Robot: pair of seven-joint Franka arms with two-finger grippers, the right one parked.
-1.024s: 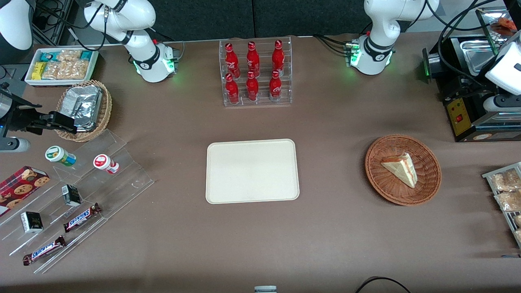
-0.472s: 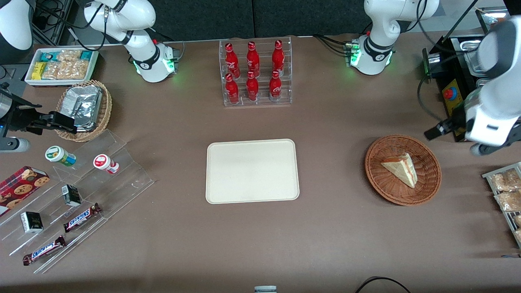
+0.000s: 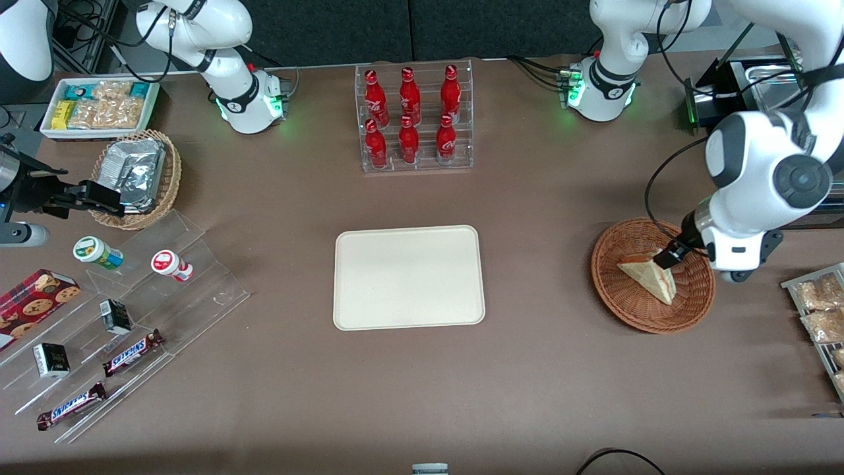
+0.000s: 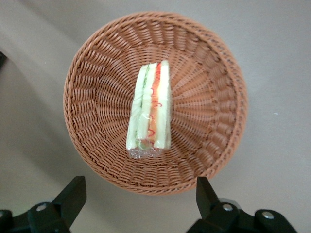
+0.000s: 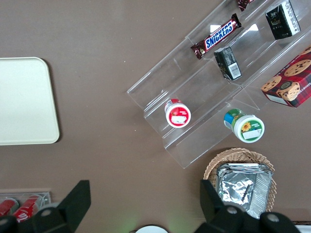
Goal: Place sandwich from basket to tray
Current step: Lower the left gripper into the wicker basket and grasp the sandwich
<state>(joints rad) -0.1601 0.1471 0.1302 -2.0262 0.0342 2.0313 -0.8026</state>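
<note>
"So where does it stand?"

"The table (image 3: pixel 541 369) is broad, the tray (image 3: pixel 409 277) sits mid-table, bare. The basket (image 3: pixel 623 303) lies toward the working arm's end, the sandwich (image 4: pixel 149 111) in it, cut edge up."

"And the tool (image 4: pixel 141 201)?"

"It hovers above the basket's middle, jaws spread wide, holding nothing."

"How would you take it?"

"I'd centre over the wedge, straddle its bread faces, drop straight, and close gently. The wrap looks slippery, the bread soft."
</note>
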